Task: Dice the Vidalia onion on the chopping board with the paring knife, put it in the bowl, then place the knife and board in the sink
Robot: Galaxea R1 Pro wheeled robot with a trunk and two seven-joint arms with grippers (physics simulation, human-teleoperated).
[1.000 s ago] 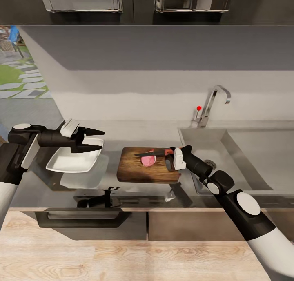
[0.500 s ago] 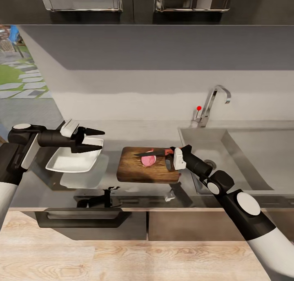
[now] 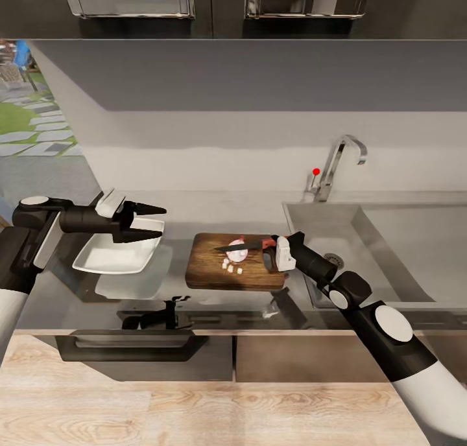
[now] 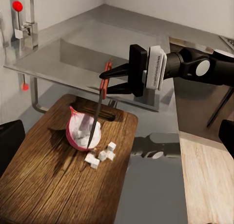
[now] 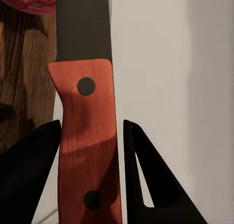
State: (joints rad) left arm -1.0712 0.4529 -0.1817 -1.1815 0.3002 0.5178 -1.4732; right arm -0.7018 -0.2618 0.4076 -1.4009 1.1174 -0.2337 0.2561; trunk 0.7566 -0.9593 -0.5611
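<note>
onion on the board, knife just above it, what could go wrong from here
1. The small white cubes lie loose beside the onion; another stroke of the paring knife might flick them off the chopping board.
2. Nothing steadies the onion: the left gripper hovers open over the bowl, so the onion may slide.
3. The right gripper pinches only the slim handle, so the knife could twist.

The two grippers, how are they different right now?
The right gripper is shut on the paring knife, blade just above the onion on the chopping board; the left gripper is open and holds nothing. The right one is over the board, the left above the bowl. Both have black fingers.
</note>
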